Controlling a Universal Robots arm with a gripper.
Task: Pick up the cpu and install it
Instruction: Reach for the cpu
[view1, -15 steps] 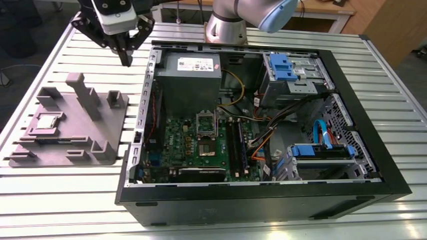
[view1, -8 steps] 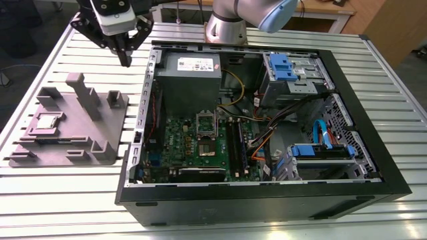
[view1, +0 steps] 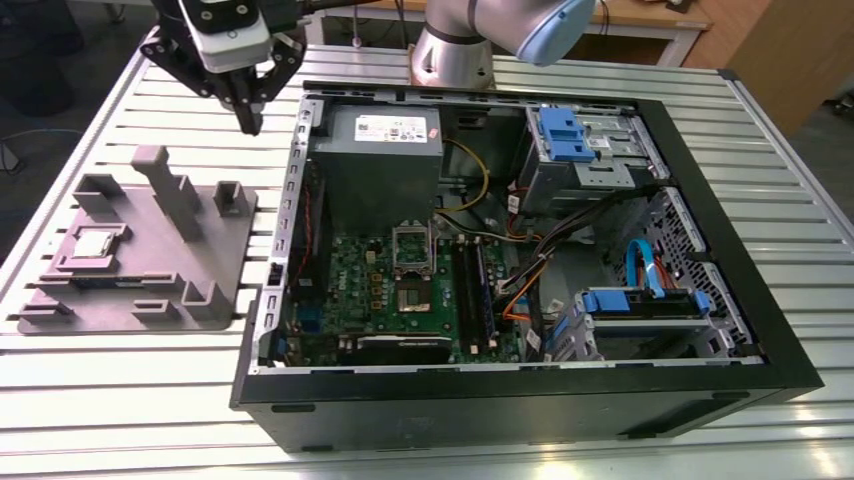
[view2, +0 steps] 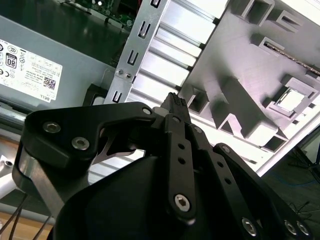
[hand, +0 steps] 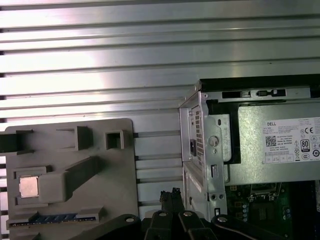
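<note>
Cpu (view1: 96, 243) sits in the fixture's (view1: 167, 255) recess. We see gripper (view1: 248, 122) closed, seemingly empty, above open table (view1: 114, 120) beside case (view1: 302, 200) edge.

Counts, all placed against the computer case (view1: 534, 395):
- Case: 1, side open.
- Slatted metal table (view1: 801, 200): 1, under the case.
- Grey fixture plate (view1: 147, 255): 1, beside the case on the exterior view's left.
- cpu (view1: 91, 242): 1, on that plate, outside the case.
- Power supply (view1: 380, 150): 1, inside the case.
- Green motherboard (view1: 360, 270): 1, inside the case.
- Blue drive brackets: 2, inside the case, one (view1: 563, 135) and another (view1: 641, 300).
- Blue cable (view1: 638, 265): 1, inside the case.
- Robot arm (view1: 467, 40): 1, past the case's far wall.
- Gripper (view1: 248, 125): 1, just outside the case's far corner.
- Memory sticks: can't count.
</note>
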